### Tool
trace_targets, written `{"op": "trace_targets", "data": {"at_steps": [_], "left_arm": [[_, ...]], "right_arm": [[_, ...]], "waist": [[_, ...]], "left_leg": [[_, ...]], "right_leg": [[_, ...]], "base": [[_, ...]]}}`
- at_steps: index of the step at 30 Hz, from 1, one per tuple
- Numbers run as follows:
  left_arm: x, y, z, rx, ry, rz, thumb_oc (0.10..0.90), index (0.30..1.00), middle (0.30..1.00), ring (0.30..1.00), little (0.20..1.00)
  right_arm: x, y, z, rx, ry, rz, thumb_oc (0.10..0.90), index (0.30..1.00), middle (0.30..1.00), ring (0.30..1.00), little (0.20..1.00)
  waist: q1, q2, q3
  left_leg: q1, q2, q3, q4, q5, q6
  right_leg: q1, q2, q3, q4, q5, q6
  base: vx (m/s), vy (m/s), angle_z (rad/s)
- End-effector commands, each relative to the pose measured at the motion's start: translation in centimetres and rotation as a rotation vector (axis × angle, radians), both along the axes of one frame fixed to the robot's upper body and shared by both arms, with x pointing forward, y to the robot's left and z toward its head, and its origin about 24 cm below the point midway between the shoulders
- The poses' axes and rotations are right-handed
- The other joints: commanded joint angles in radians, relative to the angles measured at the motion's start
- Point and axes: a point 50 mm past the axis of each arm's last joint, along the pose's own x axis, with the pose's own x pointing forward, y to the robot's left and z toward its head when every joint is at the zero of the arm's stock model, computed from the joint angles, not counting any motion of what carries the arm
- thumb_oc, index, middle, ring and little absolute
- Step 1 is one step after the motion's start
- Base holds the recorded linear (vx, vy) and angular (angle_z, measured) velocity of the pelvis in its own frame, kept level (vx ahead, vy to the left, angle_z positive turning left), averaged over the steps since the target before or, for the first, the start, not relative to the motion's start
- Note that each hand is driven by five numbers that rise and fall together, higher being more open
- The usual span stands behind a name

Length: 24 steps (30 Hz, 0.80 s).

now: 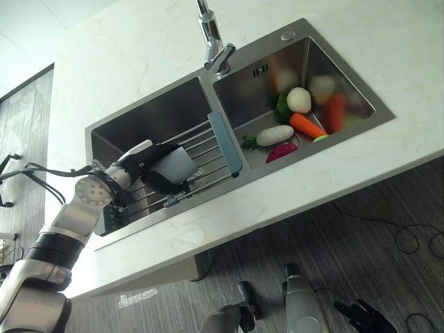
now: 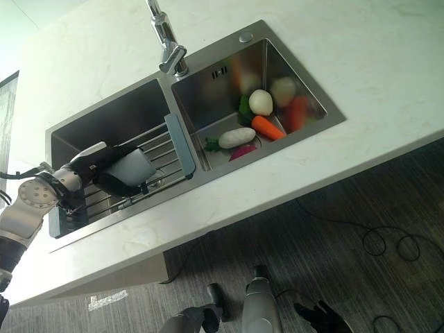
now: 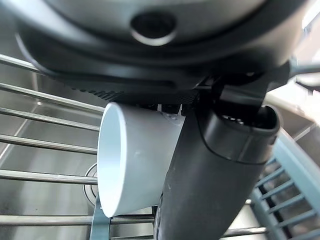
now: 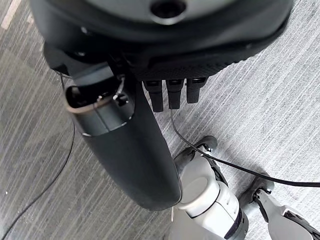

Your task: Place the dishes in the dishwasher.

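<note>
Holding a white cup (image 3: pixel 132 170), left robot hand (image 1: pixel 149 165) over sink rack (image 1: pixel 208 149).

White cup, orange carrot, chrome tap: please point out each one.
white cup (image 1: pixel 176 166), left eye view, its side wall.
orange carrot (image 1: pixel 306 125), left eye view, its middle.
chrome tap (image 2: pixel 166 41), right eye view, its neck.

A plain white cup (image 1: pixel 175 166) is seen lying on its side over the wire rack (image 1: pixel 201 149) that spans the left basin of the sink (image 1: pixel 149 118). Its open mouth is turned sideways, and its wall is smooth and unmarked. It is gripped by the left hand (image 1: pixel 142 165), whose dark thumb is pressed along its side. Whether it actually rests on the bars cannot be told.
</note>
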Motion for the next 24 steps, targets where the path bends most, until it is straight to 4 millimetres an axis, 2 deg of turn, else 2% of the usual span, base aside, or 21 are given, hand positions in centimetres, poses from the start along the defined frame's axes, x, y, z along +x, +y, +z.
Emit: {"op": "trace_targets", "data": {"at_steps": [1, 5, 6, 7, 16, 24], "left_arm": [[-0.5, 3.2, 3.3, 0.148, -0.078, 0.093, 0.8, 0.9, 0.9, 0.9, 0.9], [-0.3, 3.6, 2.8, 0.197, -0.061, 0.118, 0.8, 0.9, 0.9, 0.9, 0.9], [-0.3, 3.5, 2.7, 0.23, -0.07, 0.113, 0.535, 0.502, 0.502, 0.502, 0.502], [-0.3, 3.5, 2.7, 0.277, -0.081, 0.104, 0.4, 0.3, 0.3, 0.3, 0.3], [-0.2, 3.5, 2.9, 0.465, -0.073, 0.056, 0.4, 0.3, 0.3, 0.3, 0.3], [-0.1, 3.0, 5.0, 0.559, -0.231, 0.055, 0.4, 0.3, 0.3, 0.3, 0.3]], "right_arm": [[-1.3, -0.8, 0.3, -0.014, -0.001, -0.03, 0.8, 0.9, 0.9, 0.9, 0.9], [-0.9, -1.0, 0.5, -0.018, -0.019, -0.023, 0.8, 0.9, 0.9, 0.9, 0.9], [-0.7, -1.0, 0.5, -0.02, -0.022, -0.022, 0.8, 0.9, 0.9, 0.9, 0.9], [-0.6, -1.0, 0.6, -0.022, -0.027, -0.02, 0.8, 0.9, 0.9, 0.9, 0.9], [0.4, -1.1, 0.9, -0.026, -0.042, -0.006, 0.8, 0.9, 0.9, 0.9, 0.9], [0.1, -0.8, 0.6, -0.02, -0.029, -0.006, 0.8, 0.9, 0.9, 0.9, 0.9]], "waist": [[-0.028, -0.027, -0.06], [-0.03, -0.025, -0.054], [-0.031, -0.025, -0.053], [-0.031, -0.024, -0.052], [-0.031, -0.023, -0.045], [-0.021, -0.026, -0.058]], "left_leg": [[-0.076, 0.05, -0.071, 0.149, -0.154, -0.051], [-0.081, 0.049, -0.07, 0.149, -0.152, -0.051], [-0.082, 0.049, -0.07, 0.149, -0.151, -0.051], [-0.083, 0.049, -0.07, 0.149, -0.15, -0.052], [-0.088, 0.047, -0.072, 0.149, -0.148, -0.052], [-0.078, 0.05, -0.076, 0.149, -0.148, -0.053]], "right_leg": [[0.061, -0.109, 0.002, -0.131, 0.018, 0.157], [0.055, -0.109, 0.002, -0.131, 0.021, 0.157], [0.054, -0.109, 0.001, -0.131, 0.022, 0.157], [0.053, -0.11, 0.001, -0.131, 0.022, 0.156], [0.05, -0.109, -0.002, -0.131, 0.026, 0.157], [0.067, -0.109, -0.015, -0.131, 0.021, 0.156]], "base": [[-0.02, 0.009, -0.05], [-0.01, 0.002, -0.01], [0.0, 0.0, 0.0], [0.0, 0.0, 0.0], [-0.01, 0.003, 0.0], [0.0, 0.0, 0.0]]}}
